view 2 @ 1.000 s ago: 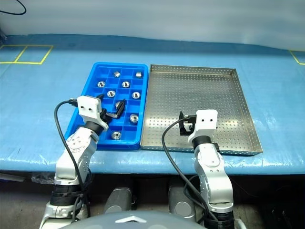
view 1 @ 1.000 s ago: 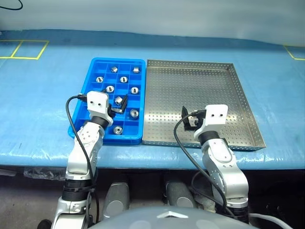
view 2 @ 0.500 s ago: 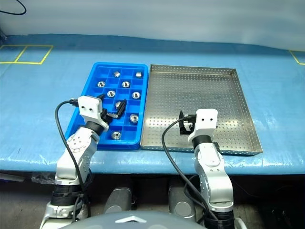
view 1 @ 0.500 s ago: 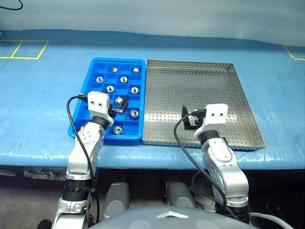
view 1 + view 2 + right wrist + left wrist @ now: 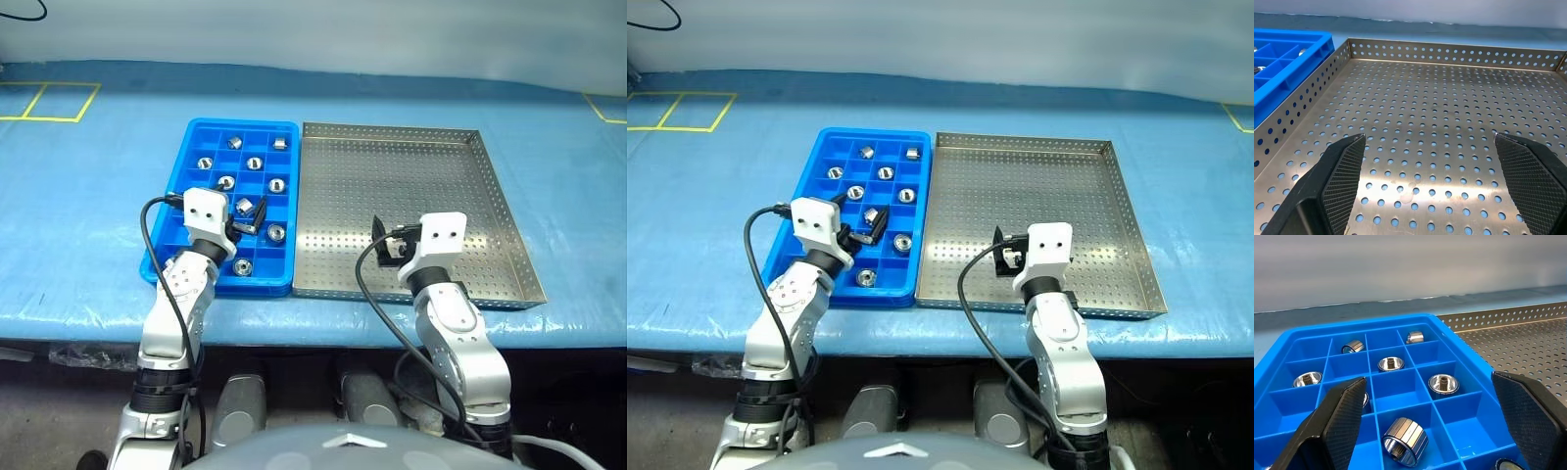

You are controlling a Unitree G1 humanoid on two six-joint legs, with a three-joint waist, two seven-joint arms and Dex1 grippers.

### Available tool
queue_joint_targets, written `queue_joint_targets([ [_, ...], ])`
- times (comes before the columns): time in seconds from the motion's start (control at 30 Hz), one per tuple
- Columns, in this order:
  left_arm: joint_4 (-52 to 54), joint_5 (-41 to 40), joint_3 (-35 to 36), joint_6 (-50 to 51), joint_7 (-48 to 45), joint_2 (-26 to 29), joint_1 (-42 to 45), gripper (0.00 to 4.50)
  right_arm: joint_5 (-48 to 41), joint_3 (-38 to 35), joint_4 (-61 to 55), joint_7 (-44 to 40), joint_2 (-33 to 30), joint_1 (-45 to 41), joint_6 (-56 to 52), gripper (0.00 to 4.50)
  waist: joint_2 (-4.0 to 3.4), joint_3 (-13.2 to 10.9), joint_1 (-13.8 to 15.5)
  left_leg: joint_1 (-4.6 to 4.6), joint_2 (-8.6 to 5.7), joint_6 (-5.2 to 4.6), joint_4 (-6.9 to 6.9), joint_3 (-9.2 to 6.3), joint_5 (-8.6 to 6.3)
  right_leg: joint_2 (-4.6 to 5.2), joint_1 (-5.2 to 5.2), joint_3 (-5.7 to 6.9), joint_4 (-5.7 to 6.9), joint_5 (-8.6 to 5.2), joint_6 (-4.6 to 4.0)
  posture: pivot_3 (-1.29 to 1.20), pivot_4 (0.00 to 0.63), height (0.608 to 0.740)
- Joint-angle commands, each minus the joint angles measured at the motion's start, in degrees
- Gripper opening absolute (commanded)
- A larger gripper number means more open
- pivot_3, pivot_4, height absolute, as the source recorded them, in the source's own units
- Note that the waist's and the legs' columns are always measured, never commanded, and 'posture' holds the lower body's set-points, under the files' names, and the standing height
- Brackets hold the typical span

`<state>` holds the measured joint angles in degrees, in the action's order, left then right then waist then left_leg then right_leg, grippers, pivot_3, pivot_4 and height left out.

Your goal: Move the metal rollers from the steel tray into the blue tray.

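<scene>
Left wrist view is showing the metal rollers (image 5: pixel 1405 440) sitting in the square compartments of the blue tray (image 5: pixel 1459 345), each in a cell of its own. One roller is lying on its side just ahead of the left gripper (image 5: pixel 1425 431), between its two black fingers (image 5: pixel 1339 418) but touching neither; another (image 5: pixel 1443 383) is standing upright one cell farther out, toward the steel tray. More rollers are resting in the cells beyond, up to the far rim. The left gripper's fingers are standing spread wide and holding nothing, hanging over the near part of the blue tray.

In the left eye view, nine rollers are showing in the blue tray (image 5: pixel 167 211), including one (image 5: pixel 241 265) near the front rim, on the steel-tray side of the left gripper (image 5: pixel 245 220).

The steel tray (image 5: pixel 1449 54) is lying right beside the blue tray, their long sides touching or nearly so. The right gripper (image 5: pixel 1435 196) is hovering over its near portion, fingers (image 5: pixel 1528 186) splayed wide apart and gripping nothing; perforated sheet is lying ahead of it and between its fingers. From the head camera, the right gripper (image 5: pixel 390 245) is pointing across the steel tray (image 5: pixel 509 220) toward its far rim.

Both trays are resting on a table covered with blue sheeting (image 5: pixel 98 215), with yellow tape lines (image 5: pixel 39 103) marked well beyond the left gripper.
</scene>
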<state>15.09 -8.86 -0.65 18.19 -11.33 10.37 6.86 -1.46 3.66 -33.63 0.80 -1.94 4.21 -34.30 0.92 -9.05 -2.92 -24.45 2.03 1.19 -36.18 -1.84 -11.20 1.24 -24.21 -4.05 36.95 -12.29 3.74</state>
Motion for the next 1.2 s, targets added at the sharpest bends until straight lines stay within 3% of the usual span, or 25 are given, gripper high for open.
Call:
queue_joint_targets([
  [0.03,0.65,0.69,-0.49,-1.33,-0.2,-0.25,0.13,4.5,0.19,0.22,-1.65,-0.1,-0.07,0.03,0.5,4.44,0.0,0.0,-0.01,0.0,0.0,0.0,0.0,0.0,0.0,0.0,0.0,0.0,0.0,0.0,0.0,-0.04,0.15,0.74],
  [1.2,1.9,0.59,-0.25,-0.5,0.33,-0.09,-1.01,4.5,0.24,0.78,-1.5,0.27,0.48,0.89,0.34,4.44,0.0,0.01,0.02,0.0,0.0,0.0,-0.03,0.0,0.0,0.0,0.01,0.0,0.01,0.0,0.0,-0.02,0.15,0.74],
])
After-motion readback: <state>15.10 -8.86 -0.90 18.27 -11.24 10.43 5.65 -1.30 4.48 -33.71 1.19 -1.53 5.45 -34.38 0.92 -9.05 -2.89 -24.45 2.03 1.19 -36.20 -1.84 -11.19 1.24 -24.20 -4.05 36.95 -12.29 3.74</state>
